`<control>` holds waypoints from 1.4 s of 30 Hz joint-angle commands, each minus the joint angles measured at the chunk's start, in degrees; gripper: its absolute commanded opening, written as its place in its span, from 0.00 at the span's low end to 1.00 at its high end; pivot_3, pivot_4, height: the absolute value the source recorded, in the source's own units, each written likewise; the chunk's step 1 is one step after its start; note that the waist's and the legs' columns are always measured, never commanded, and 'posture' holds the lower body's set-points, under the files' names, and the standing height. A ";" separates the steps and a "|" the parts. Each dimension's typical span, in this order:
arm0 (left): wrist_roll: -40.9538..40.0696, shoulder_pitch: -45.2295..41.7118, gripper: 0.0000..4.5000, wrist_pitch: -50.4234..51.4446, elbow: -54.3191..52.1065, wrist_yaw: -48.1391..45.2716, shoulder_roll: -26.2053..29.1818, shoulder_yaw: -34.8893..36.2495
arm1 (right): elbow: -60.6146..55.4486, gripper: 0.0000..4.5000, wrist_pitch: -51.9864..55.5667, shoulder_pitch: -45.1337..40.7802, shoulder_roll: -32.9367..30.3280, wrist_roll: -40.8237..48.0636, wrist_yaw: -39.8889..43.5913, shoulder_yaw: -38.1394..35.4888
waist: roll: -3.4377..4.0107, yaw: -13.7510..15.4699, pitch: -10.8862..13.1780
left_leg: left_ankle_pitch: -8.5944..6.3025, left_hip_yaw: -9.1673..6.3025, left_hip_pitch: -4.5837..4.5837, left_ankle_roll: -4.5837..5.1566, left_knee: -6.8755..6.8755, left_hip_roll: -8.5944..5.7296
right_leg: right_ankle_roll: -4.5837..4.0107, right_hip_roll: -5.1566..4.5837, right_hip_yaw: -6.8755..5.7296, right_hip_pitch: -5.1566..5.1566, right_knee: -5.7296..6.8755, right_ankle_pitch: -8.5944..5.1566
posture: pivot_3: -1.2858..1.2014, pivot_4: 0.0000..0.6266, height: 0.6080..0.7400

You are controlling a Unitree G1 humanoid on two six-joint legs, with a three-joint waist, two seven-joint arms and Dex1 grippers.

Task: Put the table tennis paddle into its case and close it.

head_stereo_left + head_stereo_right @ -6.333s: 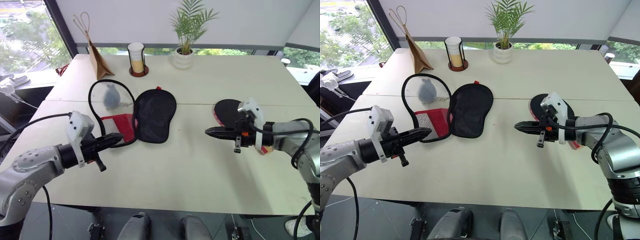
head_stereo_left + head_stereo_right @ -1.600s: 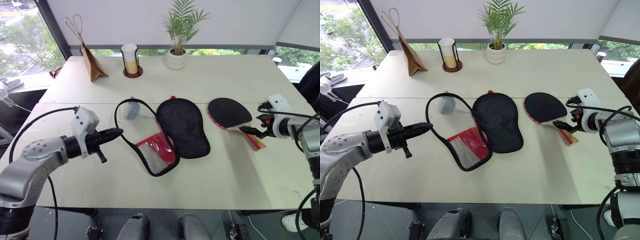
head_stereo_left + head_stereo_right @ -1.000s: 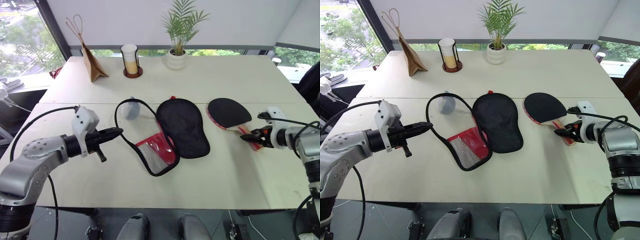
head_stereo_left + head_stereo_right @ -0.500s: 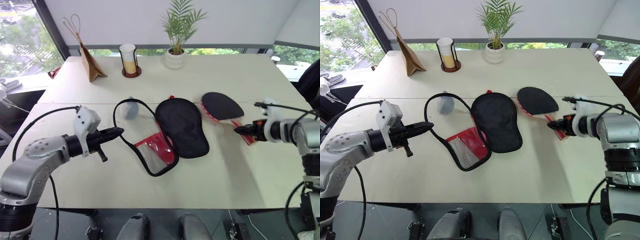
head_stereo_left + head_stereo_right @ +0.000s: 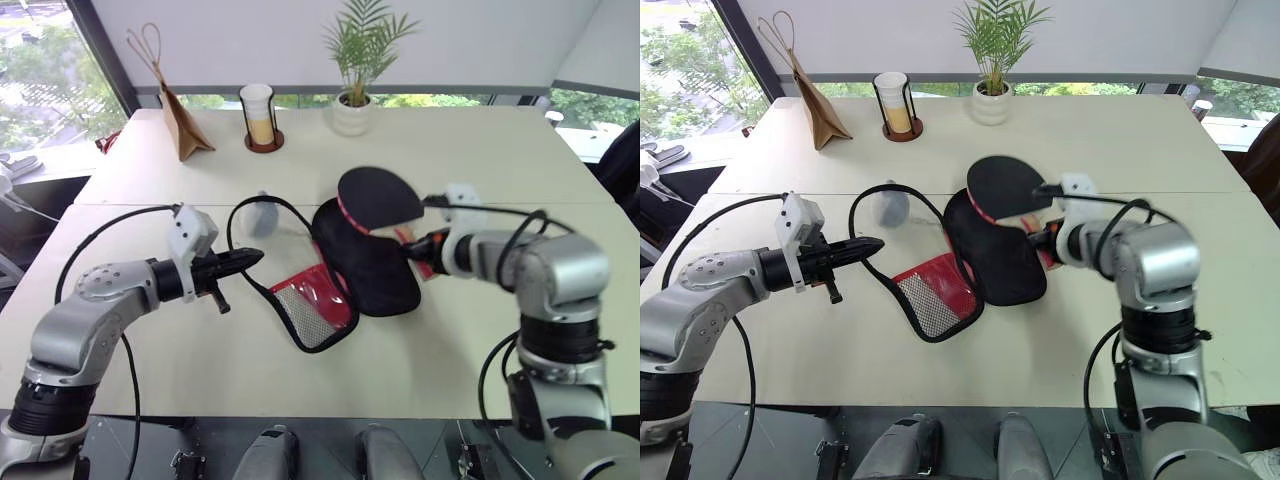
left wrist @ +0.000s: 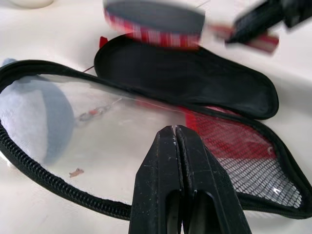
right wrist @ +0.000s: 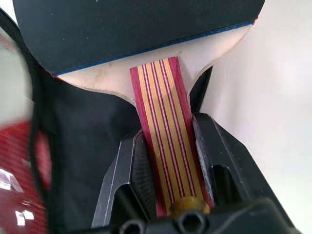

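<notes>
Now lifted off the table: table tennis paddle (image 5: 378, 197), carried left, held above the opened case (image 5: 365, 255). Right gripper (image 7: 168, 161) clamped on its handle; left gripper (image 6: 174, 141) pressed together, empty, near the case's left half. Insertion pending.

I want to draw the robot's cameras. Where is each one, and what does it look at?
Left eye and right eye views: on the head, looking forward and down at the table; both arms show.
Left wrist view: on the left arm, looking along the left gripper at the case lying open.
Right wrist view: on the right arm, looking along the right gripper clamped on the table tennis paddle by its handle.
Shared: every view shows the paddle above the case.
</notes>
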 commanded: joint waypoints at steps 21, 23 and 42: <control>-0.53 1.93 0.00 0.23 -3.60 0.57 0.61 2.45 | -1.75 0.19 0.38 -1.53 7.12 9.50 -15.97 3.95 | 0.01 -1.47 -0.01 | 0.02 -0.04 0.01 -0.02 0.01 0.01 | 0.00 0.03 -0.02 -0.03 0.18 0.00 | 0.52 0.24 1.00; -0.61 2.43 0.00 0.29 -3.97 0.65 0.72 2.60 | -1.45 0.19 0.38 -1.30 7.27 10.46 -17.09 4.10 | 0.01 -1.52 -0.01 | 0.02 -0.03 0.01 -0.02 0.00 0.01 | 0.00 0.03 -0.01 -0.07 0.23 0.00 | 0.52 0.24 1.00; -0.90 3.47 0.00 0.78 -4.80 1.36 0.66 2.70 | 0.10 1.00 0.38 -4.42 2.45 14.22 -19.94 4.72 | 0.01 -1.40 -0.01 | 0.02 -0.03 0.01 -0.02 0.08 -0.01 | 0.00 0.02 -0.01 -0.08 0.37 0.00 | 0.52 0.24 1.00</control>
